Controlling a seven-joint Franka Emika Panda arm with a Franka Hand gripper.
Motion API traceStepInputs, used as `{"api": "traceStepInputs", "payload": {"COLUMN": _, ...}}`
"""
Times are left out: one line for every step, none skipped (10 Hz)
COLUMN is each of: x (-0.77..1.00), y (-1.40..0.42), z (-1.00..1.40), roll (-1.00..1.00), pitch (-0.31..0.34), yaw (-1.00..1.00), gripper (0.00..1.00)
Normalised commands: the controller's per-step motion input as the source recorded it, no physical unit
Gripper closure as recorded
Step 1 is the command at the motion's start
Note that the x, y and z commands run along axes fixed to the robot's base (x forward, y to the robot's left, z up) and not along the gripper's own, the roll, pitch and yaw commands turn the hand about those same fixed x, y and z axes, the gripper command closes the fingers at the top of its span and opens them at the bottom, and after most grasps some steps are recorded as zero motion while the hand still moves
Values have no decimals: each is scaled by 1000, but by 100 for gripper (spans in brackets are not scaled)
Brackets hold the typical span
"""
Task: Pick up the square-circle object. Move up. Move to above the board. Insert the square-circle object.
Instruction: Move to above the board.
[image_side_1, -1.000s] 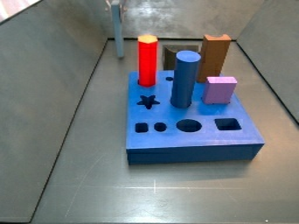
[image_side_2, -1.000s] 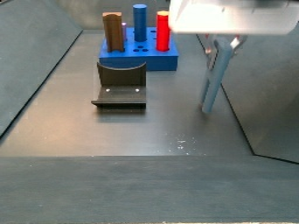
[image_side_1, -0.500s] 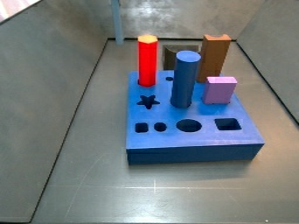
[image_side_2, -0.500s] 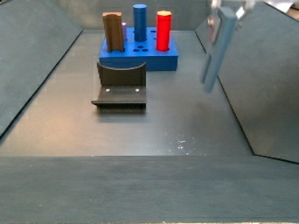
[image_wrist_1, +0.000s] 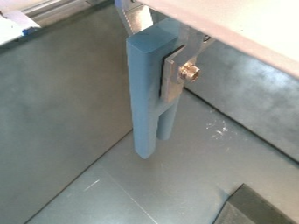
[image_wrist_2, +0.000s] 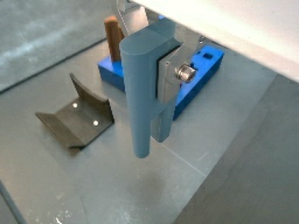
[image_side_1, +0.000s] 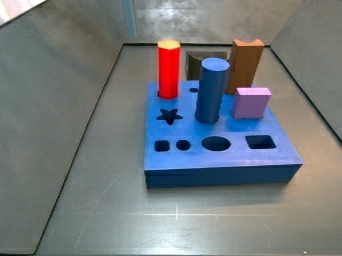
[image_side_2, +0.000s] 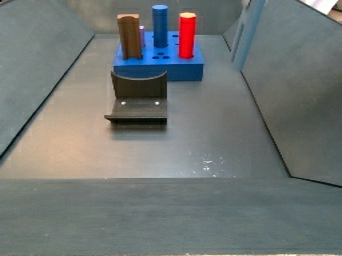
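Note:
My gripper (image_wrist_1: 153, 54) is shut on the square-circle object (image_wrist_1: 147, 105), a slender pale grey-blue peg that hangs upright well above the floor. A silver finger (image_wrist_1: 172, 75) presses its upper side; the gripper (image_wrist_2: 145, 61) and peg (image_wrist_2: 142, 105) also show in the second wrist view. In a side view only the peg (image_side_2: 245, 32) shows, at the top right; the gripper is out of frame. The board (image_side_1: 221, 170), a dark blue block with star, square and round holes, lies apart from the peg. It also shows in a side view (image_side_2: 181, 68) and a wrist view (image_wrist_2: 201, 73).
On the board stand a red cylinder (image_side_1: 168, 68), a thick blue cylinder (image_side_1: 211, 90), a brown block (image_side_1: 246, 60) and a lilac block (image_side_1: 254, 102). The fixture (image_side_2: 138, 106) stands on the floor before the board. Grey walls enclose the floor.
My gripper has risen with the peg. The peg's foot was near the floor; now it hangs high, and the gripper has left the top of the side view.

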Motion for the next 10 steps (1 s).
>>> {"api": "traceStepInputs", "payload": {"x": 386, "y": -1000, "z": 386, "roll": 130, "pitch": 517, "yaw": 39, "gripper": 100}}
{"api": "traceStepInputs", "payload": {"x": 395, "y": -1000, "z": 355, "roll": 146, "pitch": 515, "yaw": 50, "gripper": 100}}
{"api": "traceStepInputs", "payload": {"x": 411, "y": -1000, "z": 363, "roll": 171, "pitch": 477, "yaw": 64, "gripper": 100}}
{"api": "traceStepInputs", "payload": {"x": 428, "y": -1000, "z": 363, "roll": 87, "pitch": 333, "yaw": 21, "gripper": 100}}
{"api": "traceStepInputs", "payload": {"x": 430, "y": -1000, "z": 360, "roll": 53, "pitch": 232, "yaw": 19, "gripper": 100}}
{"api": "traceStepInputs", "payload": {"x": 433, "y": -1000, "z": 365, "roll": 13, "pitch": 152, "yaw": 15, "gripper": 100}}
{"api": "traceStepInputs", "payload": {"x": 442, "y": -1000, "z": 367, "roll": 6, "pitch": 121, "yaw": 14, "gripper": 100}}
{"api": "traceStepInputs", "payload": {"x": 451, "y": -1000, "z": 362, "roll": 13, "pitch": 120, "yaw": 18, "gripper": 100}}
{"api": "traceStepInputs", "payload": {"x": 478, "y": -1000, "z": 366, "roll": 2, "pitch": 130, "yaw": 12, "gripper": 100}}
{"api": "traceStepInputs", "payload": {"x": 492, "y": -1000, "z": 368, "roll": 4, "pitch": 136, "yaw": 8, "gripper": 100}}
